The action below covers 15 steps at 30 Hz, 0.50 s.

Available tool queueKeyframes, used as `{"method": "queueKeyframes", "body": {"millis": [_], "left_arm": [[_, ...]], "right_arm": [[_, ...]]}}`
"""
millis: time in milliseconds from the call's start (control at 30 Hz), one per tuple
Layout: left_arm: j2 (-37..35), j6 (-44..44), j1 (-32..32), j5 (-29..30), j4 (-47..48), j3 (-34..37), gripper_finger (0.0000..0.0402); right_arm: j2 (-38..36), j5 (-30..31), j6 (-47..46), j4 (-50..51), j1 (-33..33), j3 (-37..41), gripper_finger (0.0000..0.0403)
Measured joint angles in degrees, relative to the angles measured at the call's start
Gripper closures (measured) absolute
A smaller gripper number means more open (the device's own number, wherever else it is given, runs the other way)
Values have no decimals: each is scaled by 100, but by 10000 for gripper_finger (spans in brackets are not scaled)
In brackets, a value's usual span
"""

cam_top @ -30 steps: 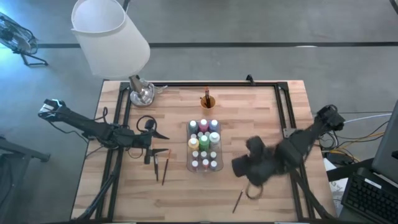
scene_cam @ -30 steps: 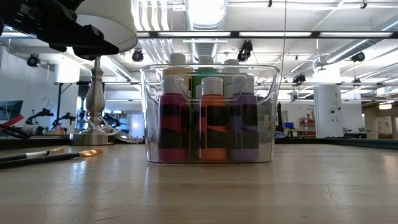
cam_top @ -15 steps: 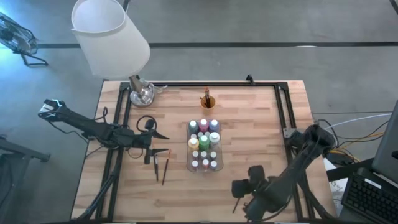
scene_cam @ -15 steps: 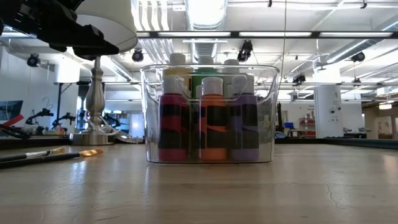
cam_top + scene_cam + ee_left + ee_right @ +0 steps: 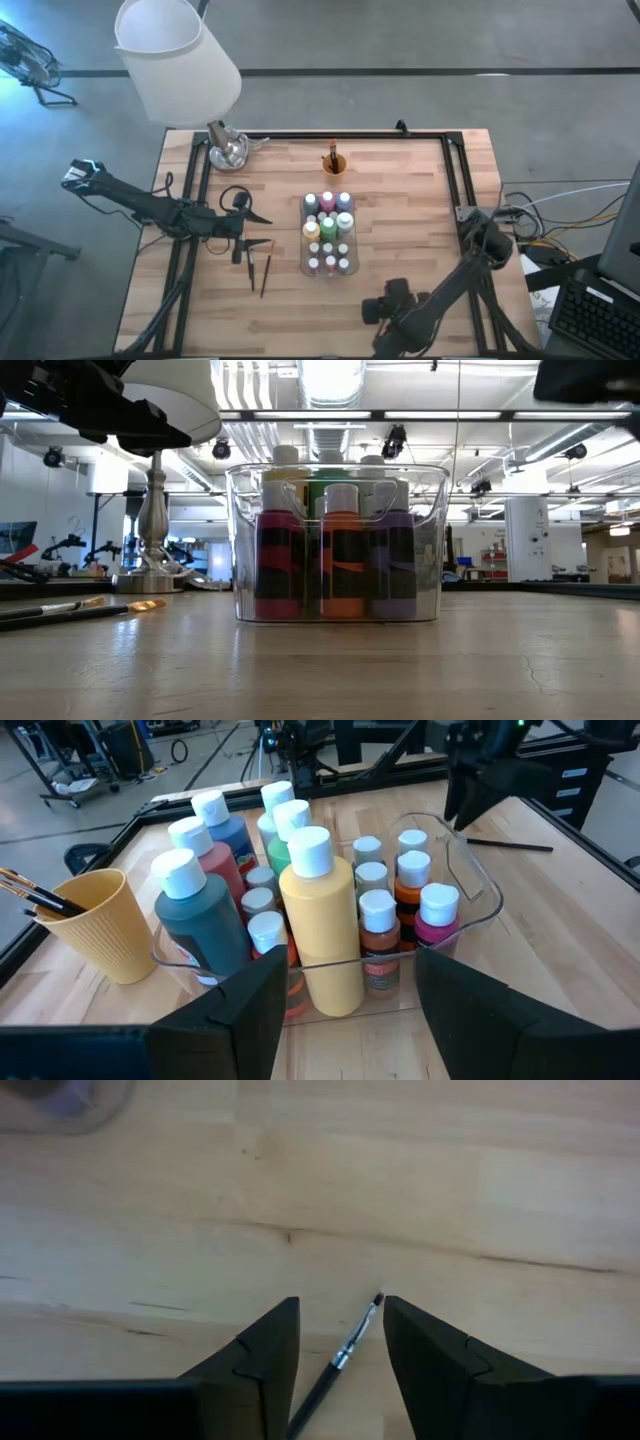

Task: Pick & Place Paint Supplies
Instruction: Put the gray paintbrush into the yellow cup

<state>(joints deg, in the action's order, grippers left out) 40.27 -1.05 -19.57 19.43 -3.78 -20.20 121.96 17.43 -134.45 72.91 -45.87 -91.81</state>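
While the left hand (image 5: 262, 219) waits open beside the tray (image 5: 304, 262) of paint bottles (image 5: 328, 226), the right hand (image 5: 340, 1342) hovers open, straddling a paintbrush (image 5: 340, 1360) lying on the tabletop (image 5: 420, 190).

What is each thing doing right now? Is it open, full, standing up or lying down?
Clear rectangular plastic tray: full of upright, capped paint bottles.
Small orange cup: upright, holding brushes.
Thin dark paintbrush: lying flat between the right claw's fingers, not gripped.
Two brushes: lying flat left of the tray.
Right claw: open, above the brush.
Left claw: open, empty, facing the tray.
White-shaded lamp: upright.
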Motion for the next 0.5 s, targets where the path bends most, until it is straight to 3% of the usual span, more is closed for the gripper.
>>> {"method": "queueKeyframes", "body": {"millis": [267, 500], "left_arm": [[-1, -1, -2, -1, 1, 0, 179], [-1, -1, -1, 1, 1, 0, 179]], "right_arm": [[191, -247, -1, -117, 0, 0, 280], [191, -249, 0, -22, 0, 104, 267]]}}
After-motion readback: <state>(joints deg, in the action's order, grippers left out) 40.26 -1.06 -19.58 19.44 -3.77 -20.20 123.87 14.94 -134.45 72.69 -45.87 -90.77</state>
